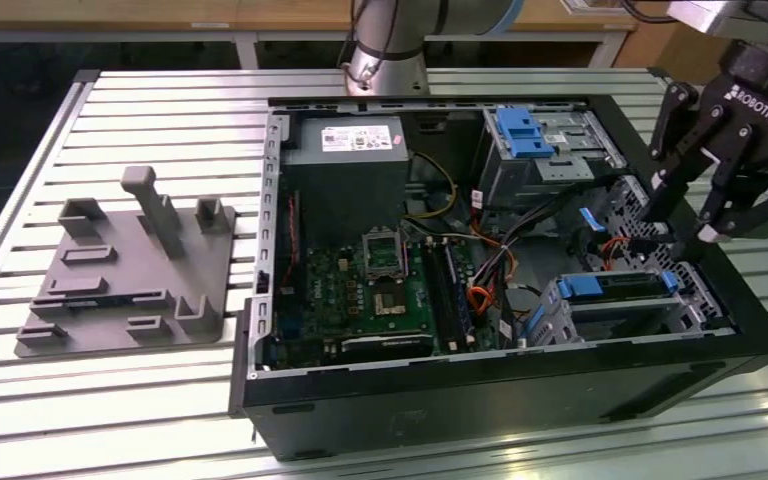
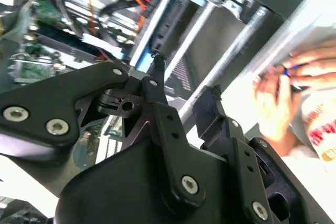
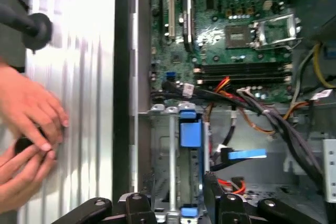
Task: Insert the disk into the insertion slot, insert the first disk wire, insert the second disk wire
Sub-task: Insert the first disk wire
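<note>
While the tool [image 1: 687, 228] hangs over the open computer case [image 1: 491, 400], its fingers stand wide apart and hold nothing. Just below the tool, the disk [image 1: 620, 287] sits in its blue frame inside the insertion slot [image 1: 548, 318]. In the first wrist view, a blue-tabbed cable connector [image 3: 247, 154] lies near the slot, ahead of the tool. A person's hands [image 3: 26, 129] are over the desk [image 3: 89, 77], outside the case wall and well apart from the tool.
</note>
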You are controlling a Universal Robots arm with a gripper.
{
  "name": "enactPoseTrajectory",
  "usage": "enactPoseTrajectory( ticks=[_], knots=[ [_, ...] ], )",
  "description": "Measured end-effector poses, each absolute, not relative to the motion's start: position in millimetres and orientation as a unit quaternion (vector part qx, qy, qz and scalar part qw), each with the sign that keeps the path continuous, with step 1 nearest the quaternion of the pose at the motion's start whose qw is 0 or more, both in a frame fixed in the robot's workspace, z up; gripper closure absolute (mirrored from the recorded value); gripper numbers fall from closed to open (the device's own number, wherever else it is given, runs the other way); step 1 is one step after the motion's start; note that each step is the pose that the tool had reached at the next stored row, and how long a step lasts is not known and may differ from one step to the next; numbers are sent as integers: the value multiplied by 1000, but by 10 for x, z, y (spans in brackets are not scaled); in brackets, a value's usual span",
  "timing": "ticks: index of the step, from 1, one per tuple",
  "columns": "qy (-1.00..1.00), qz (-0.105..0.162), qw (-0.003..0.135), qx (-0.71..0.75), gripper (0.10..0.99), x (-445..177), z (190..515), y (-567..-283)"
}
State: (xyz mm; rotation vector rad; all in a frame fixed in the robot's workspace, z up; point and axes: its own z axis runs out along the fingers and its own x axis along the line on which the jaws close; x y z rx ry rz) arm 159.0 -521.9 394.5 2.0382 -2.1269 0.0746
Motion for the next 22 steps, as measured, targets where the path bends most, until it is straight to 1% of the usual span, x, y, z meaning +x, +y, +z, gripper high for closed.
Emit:
enactPoseTrajectory(
  ticks=[2,7,11,15,22],
  knots=[
    [-725,31,98,681,588,1592,3936,-5220],
    [-746,29,99,658,588,1595,3912,-5205],
    [-746,30,99,657,588,1619,3903,-5081],
    [-746,30,99,658,588,1640,3882,-5025],
    [-733,31,99,672,588,1719,3818,-5018]
  ],
)
